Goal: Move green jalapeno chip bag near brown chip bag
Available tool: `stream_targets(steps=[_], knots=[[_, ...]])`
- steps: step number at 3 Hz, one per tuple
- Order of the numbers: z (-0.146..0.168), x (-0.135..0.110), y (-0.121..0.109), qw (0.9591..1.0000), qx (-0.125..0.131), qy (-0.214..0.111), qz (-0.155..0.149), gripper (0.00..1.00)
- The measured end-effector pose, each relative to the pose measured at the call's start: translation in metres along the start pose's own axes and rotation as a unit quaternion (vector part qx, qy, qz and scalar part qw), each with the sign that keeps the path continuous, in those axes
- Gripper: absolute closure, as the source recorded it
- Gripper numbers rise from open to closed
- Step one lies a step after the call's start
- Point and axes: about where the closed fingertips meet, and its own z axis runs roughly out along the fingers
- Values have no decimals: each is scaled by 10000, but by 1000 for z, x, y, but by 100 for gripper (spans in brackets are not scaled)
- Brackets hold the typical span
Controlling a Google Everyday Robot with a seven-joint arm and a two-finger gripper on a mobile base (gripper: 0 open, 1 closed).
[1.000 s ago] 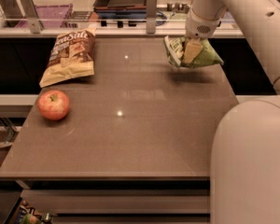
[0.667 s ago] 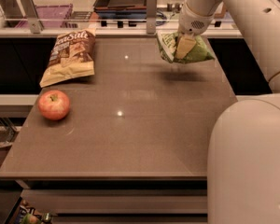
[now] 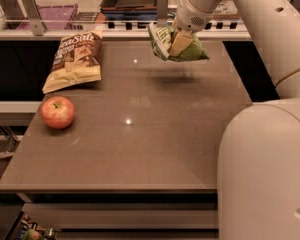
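Leftward goes the green bag [image 3: 162, 43], clamped in the tool [image 3: 182, 43] above the tabletop [image 3: 140, 149]. It hangs nearer the brown bag [image 3: 74, 59], still well to its right, so more carrying is likely needed.

Green bag [image 3: 161, 40] in pincer [image 3: 180, 43], brown [image 3: 74, 60] flat
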Motion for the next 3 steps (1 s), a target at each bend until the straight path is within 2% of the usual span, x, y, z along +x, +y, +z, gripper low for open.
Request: stream_targets(steps=[1, 2, 3], knots=[[11, -31, -3, 9985, -43, -467, -265, 100], [24, -55, -2, 9968, -113, -671, -422, 100], [38, -75, 4, 9961, -200, -647, -567, 100]])
